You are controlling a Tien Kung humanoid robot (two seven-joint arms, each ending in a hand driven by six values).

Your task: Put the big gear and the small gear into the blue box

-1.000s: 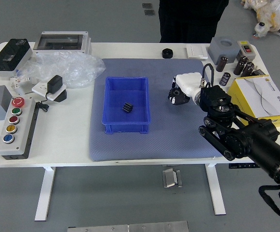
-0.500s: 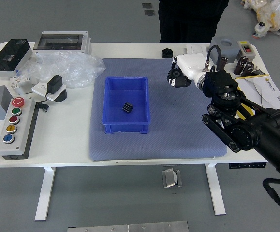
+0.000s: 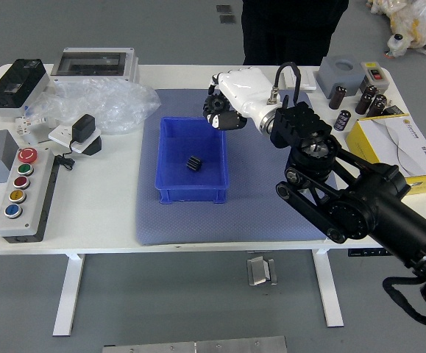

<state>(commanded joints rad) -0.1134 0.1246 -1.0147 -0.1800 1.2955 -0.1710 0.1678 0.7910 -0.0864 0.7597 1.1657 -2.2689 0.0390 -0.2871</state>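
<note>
As the right arm (image 3: pixel 367 202) slants in from the near right of the blue box (image 3: pixel 192 193), I see a button panel (image 3: pixel 32 193) lying to the box's left. Inside the box, around its middle, sits the small gear (image 3: pixel 194 163). A yellow carton (image 3: pixel 419 179) lies well to its right. By the box's far right corner, the right hand (image 3: pixel 248 92) pinches the big gear (image 3: pixel 215 104) in its curled fingers. Plastic wrap (image 3: pixel 106 103) spreads beyond the far left corner; past the box, to the right, stands a person (image 3: pixel 290 29) in black.
</note>
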